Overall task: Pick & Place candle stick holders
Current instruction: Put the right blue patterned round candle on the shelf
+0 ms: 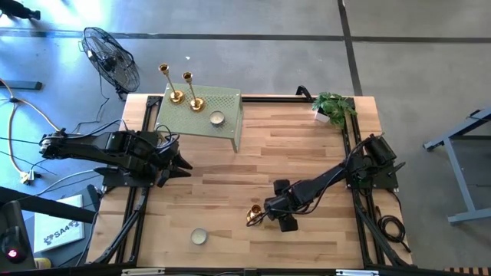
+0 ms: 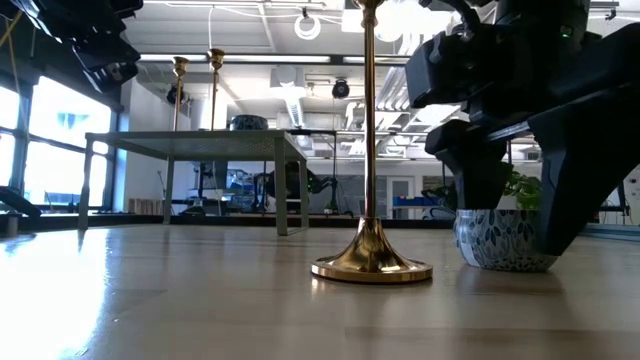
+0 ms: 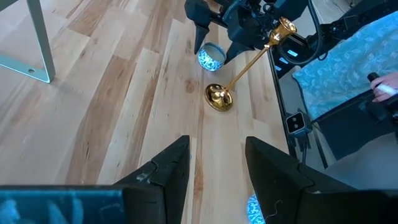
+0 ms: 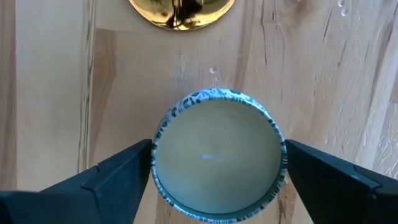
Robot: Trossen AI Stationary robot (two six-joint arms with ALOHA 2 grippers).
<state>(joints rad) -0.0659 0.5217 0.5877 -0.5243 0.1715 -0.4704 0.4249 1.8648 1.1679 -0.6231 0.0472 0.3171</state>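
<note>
My right pincer (image 4: 214, 171) is spread wide around a small blue-patterned round candle cup (image 4: 217, 155), so I should close it carefully on the cup, with the shiny gold candlestick (image 1: 254, 214) standing beside it on the wooden worktop (image 1: 307, 153).

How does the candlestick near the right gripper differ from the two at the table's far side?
The near candlestick stands directly on the wooden table; the far pair stands on a green perforated stand. The near one stands alone beside the right gripper; the pair has no gripper nearby. All are shiny gold and upright.
</note>
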